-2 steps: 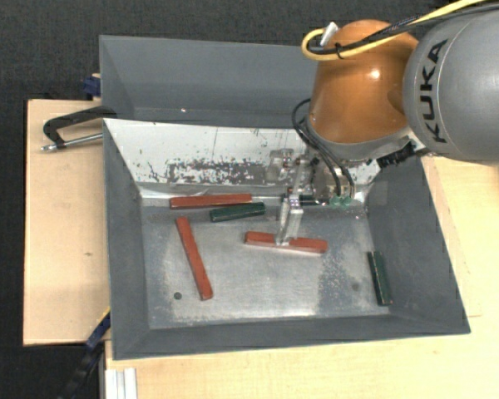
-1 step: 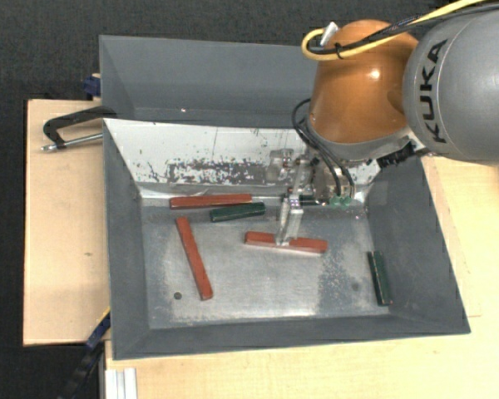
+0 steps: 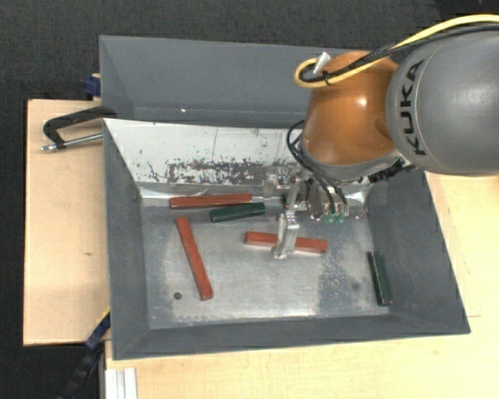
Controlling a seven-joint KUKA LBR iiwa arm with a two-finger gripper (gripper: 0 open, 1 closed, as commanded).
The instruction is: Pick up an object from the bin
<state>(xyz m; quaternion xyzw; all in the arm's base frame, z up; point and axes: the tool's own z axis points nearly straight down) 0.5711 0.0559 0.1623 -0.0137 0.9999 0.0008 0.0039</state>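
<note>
One part of the short red stick [image 3: 308, 244] in the middle of the bin [image 3: 121, 264] was hidden under the end effector [image 3: 284, 243], which stood over it and crossed it. Whether the end effector was spread or pressed together could not be told. Three red sticks lay there in all, the others being a long red stick [image 3: 209, 199] by the back wall and a slanted red stick [image 3: 194, 258] at left. Two were green: a near green stick [image 3: 237, 213] just left of the end effector and a far green stick [image 3: 380, 278] well apart at right.

Grey arm [image 3: 453, 98] enters over right rear corner of bin [image 3: 125, 223]. At its end, orange wrist cover [image 3: 349, 119] above bin's back-right part, cables [image 3: 316, 71] looped on top. Below, gripper [image 3: 284, 241] points down, low over bin floor, just right of centre.
</note>
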